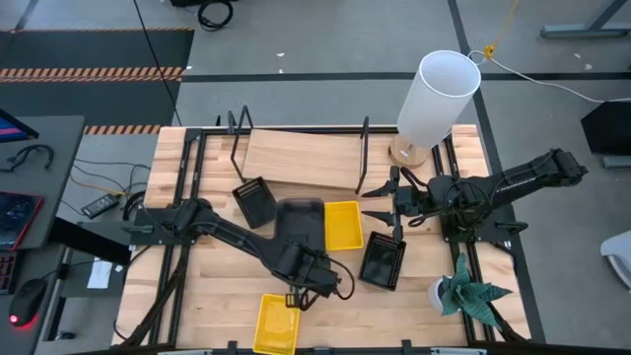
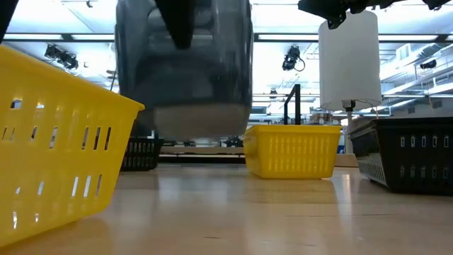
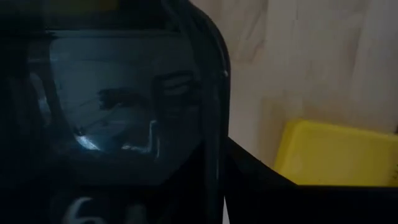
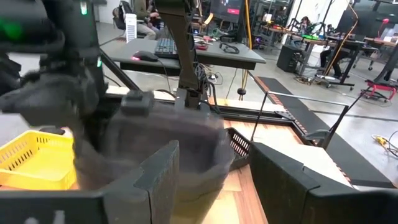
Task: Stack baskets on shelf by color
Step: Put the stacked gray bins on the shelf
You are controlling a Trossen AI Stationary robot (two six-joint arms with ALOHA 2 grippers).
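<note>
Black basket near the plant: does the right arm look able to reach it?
Probably yes: the right gripper is held level with part-open jaws, well above the black basket, and nothing lies between them.

Table (image 1: 212,296): my wooden worktop.
On it: shelf (image 1: 301,158) far; lamp (image 1: 434,99), plant (image 1: 463,294) right; yellow baskets (image 1: 343,226), black baskets (image 1: 383,260) mid-table.
</note>
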